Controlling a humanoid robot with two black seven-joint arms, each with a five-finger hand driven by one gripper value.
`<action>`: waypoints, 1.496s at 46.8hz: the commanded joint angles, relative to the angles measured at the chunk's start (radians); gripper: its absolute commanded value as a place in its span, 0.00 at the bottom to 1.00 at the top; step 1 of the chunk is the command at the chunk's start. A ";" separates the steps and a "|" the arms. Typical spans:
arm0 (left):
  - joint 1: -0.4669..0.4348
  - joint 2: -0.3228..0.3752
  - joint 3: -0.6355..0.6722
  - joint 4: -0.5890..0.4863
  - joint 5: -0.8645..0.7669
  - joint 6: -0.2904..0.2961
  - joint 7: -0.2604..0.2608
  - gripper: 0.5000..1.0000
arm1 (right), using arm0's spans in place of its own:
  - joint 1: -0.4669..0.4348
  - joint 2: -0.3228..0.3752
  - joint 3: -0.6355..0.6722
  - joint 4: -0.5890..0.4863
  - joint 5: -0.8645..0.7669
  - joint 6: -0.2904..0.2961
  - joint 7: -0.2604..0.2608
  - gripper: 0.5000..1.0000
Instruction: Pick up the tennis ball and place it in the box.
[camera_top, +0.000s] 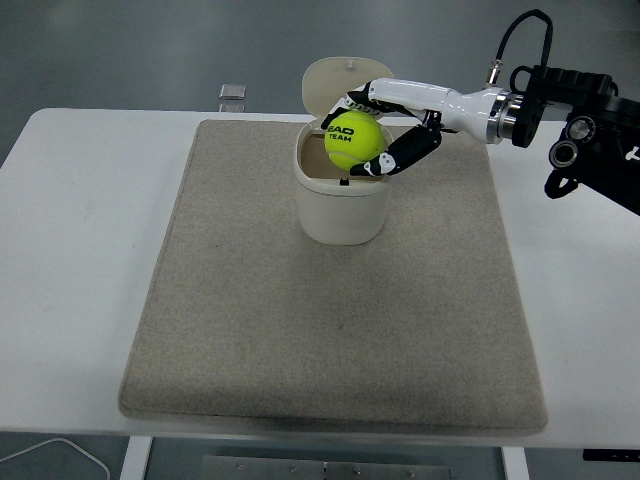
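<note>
The white counter (80, 250) is smooth, and a coarse grey felt mat (335, 330) lies on it. On the mat stands the box (342, 205), a rounded cream plastic tub with its lid up. The right hand (385, 125) grips the fuzzy yellow tennis ball (352, 139) just above the opening. Only the release is left.

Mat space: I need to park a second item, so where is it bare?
The grey mat is bare in front of the box down to the near edge, and on its left side. The white table left of it is bare too. Crowded: behind and right of the box, where the right hand holds the tennis ball.
</note>
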 joint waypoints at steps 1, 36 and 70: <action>-0.001 0.000 0.000 0.000 0.001 0.000 0.000 0.98 | -0.003 0.000 0.000 0.000 -0.001 -0.001 0.000 0.65; -0.001 0.000 0.000 0.000 0.001 0.000 0.000 0.98 | -0.003 -0.021 0.010 0.000 0.043 0.060 0.000 0.72; -0.001 0.000 0.000 0.000 0.001 0.000 0.000 0.98 | -0.068 -0.219 0.012 0.028 0.398 0.088 -0.101 0.81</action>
